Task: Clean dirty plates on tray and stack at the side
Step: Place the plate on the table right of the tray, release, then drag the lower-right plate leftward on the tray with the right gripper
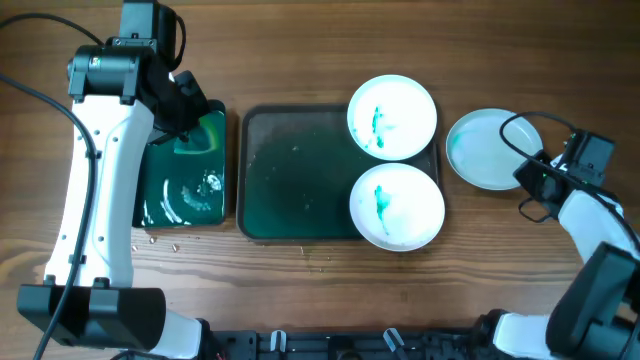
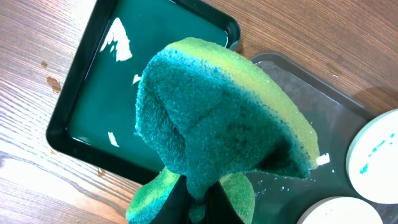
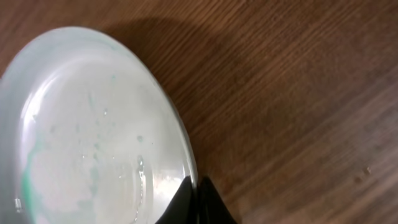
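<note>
Meanwhile, left gripper [image 2: 199,202] clamped a sponge [image 2: 217,118] left of the tray [image 1: 300,180]. Right gripper [image 3: 194,199] pinched a wiped plate [image 3: 93,124] right of it.

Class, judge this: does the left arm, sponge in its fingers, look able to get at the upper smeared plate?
Probably yes: only bare tray lies between the sponge and that plate, though it is a long stretch.

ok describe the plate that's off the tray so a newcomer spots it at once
Find the large dark green tray mid-table, with two plates at its right end. The third plate is off it, further right, over wood. Unlike those two, it has no teal smear in its middle.
</note>
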`<move>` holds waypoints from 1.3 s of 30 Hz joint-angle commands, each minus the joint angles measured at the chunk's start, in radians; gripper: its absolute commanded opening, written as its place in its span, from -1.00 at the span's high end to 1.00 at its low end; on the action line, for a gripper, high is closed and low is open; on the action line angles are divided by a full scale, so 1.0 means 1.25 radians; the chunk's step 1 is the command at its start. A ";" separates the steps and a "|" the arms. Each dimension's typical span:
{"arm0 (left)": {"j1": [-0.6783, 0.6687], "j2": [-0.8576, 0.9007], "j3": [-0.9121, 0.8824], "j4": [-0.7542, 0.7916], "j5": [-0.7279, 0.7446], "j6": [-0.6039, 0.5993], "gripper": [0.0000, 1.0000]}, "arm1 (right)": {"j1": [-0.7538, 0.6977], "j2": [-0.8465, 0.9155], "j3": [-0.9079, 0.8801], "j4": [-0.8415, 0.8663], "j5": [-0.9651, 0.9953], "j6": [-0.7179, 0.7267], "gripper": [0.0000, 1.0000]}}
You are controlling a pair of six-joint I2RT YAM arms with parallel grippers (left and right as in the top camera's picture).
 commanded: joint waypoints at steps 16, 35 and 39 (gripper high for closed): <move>0.001 0.005 0.003 -0.002 0.001 0.013 0.92 | 0.077 -0.162 0.099 -0.496 -0.315 -0.138 -0.12; 0.001 0.005 0.003 -0.007 0.001 0.013 0.92 | 0.251 -0.162 -0.079 -0.396 -0.278 -0.128 0.36; 0.001 0.005 0.003 -0.007 0.001 0.013 0.92 | 0.257 -0.162 -0.079 -0.383 -0.295 -0.148 0.45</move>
